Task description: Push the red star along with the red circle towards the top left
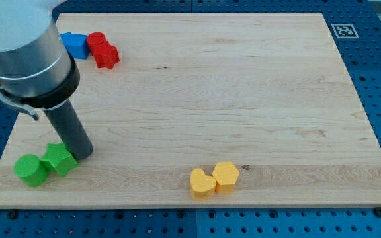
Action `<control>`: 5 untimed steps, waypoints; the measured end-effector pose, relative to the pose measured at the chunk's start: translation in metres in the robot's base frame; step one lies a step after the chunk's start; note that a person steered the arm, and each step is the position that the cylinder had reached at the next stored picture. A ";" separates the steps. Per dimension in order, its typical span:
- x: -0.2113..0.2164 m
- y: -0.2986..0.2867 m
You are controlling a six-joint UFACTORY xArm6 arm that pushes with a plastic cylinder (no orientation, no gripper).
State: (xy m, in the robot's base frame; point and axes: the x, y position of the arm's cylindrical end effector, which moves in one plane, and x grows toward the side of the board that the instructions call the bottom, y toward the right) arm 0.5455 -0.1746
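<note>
The red circle (97, 42) and the red star (106, 55) sit touching each other near the view's top left, the star just below and right of the circle. A blue block (75, 44) lies against the circle's left side. My tip (82, 155) rests on the board at the view's lower left, far below the red blocks and right beside the green star.
A green circle (30, 170) and a green star (59, 159) lie at the view's bottom left. A yellow heart (201, 183) and a yellow hexagon (226, 176) sit at the bottom middle. The wooden board (243, 92) ends close beyond the red blocks at the top left.
</note>
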 end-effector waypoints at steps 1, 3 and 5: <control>0.000 0.000; -0.007 0.036; -0.045 0.033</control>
State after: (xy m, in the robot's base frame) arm 0.5002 -0.1417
